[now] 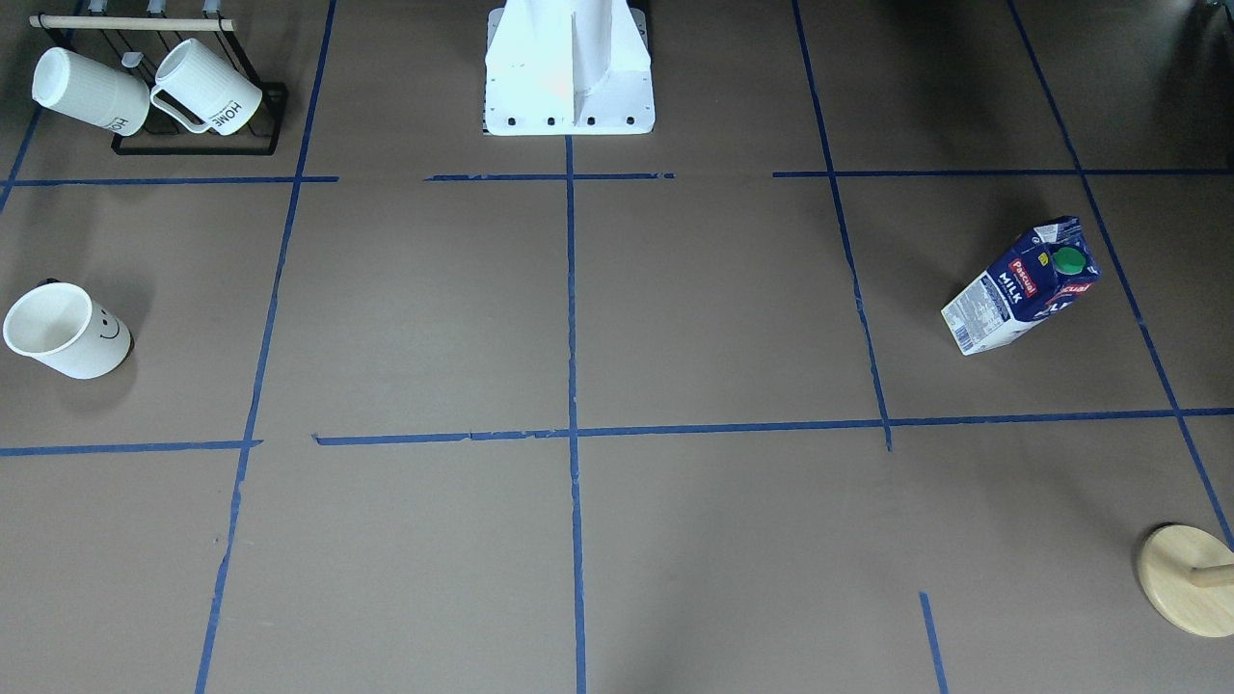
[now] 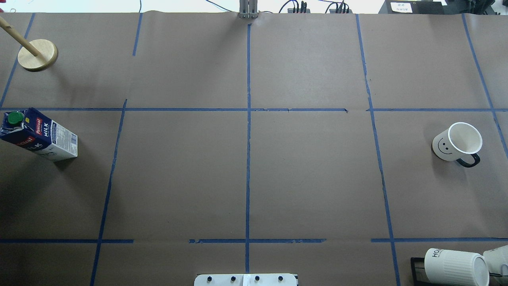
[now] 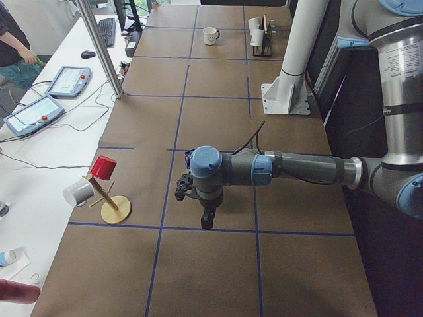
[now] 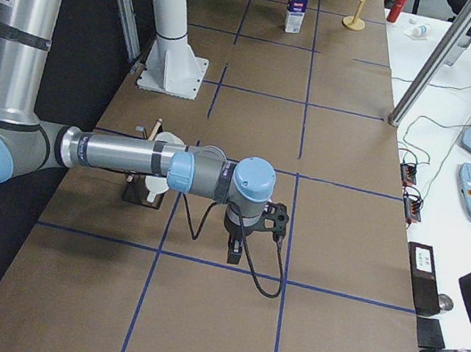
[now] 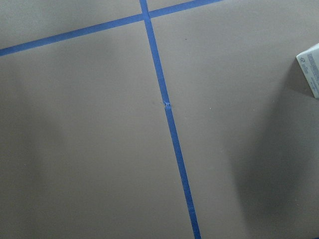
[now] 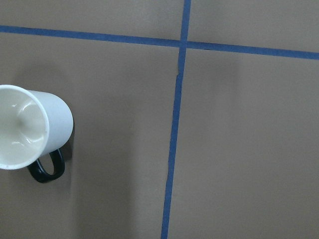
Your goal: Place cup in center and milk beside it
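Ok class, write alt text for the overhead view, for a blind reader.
A brown table gridded with blue tape: the milk stands at the left edge and the cup at the right, both far from the center crossing.

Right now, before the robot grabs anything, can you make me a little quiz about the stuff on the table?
1. True or false: the cup and the milk are touching.
2. What colour is the milk's cap? A red, B green, C yellow.
3. Fill in: ___ ribbed mugs rest on the black rack.
Key: 1 false; 2 B; 3 two.
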You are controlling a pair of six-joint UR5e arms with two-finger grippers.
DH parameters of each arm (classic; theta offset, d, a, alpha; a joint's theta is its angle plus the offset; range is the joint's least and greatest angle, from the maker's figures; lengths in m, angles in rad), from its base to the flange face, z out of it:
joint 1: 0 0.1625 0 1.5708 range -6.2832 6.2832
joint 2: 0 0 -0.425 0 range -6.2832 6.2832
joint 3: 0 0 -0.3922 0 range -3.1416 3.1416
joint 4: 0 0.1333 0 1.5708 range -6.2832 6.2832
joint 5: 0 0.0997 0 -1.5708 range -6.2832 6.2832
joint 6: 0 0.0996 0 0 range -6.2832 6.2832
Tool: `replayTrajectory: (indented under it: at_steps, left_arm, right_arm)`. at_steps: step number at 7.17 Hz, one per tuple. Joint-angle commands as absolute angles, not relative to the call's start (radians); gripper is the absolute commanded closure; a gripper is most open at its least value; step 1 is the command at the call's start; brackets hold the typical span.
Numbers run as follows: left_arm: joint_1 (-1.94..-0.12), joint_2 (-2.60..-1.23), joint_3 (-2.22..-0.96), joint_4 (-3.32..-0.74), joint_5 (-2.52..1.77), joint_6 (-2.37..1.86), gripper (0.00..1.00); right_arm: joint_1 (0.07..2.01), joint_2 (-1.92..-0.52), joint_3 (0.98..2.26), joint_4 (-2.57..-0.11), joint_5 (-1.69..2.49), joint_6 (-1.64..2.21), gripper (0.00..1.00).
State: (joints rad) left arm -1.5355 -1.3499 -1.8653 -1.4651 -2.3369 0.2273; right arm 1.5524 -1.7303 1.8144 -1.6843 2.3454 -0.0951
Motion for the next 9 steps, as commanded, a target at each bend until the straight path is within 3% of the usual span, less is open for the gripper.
replayTrajectory:
  at_steps: [1, 5, 9]
  left_arm:
    - [-1.536, -1.353, -1.865, -1.466, -2.341, 0.219, 0.0]
    - [-1.534, -1.361, -1.864, -1.465, -2.342, 0.218, 0.0]
    - [-1.534, -1.362, -1.862, -1.465, -2.342, 0.218, 0.0]
  right_arm:
    - [1.552, -1.73, 1.816, -1.684, 2.345, -0.095, 0.0]
    - [1.536, -1.72, 1.815, -1.564, 2.362, -0.089, 0.0]
    - [1.335, -1.642, 1.737, -1.294, 2.356, -0.039, 0.0]
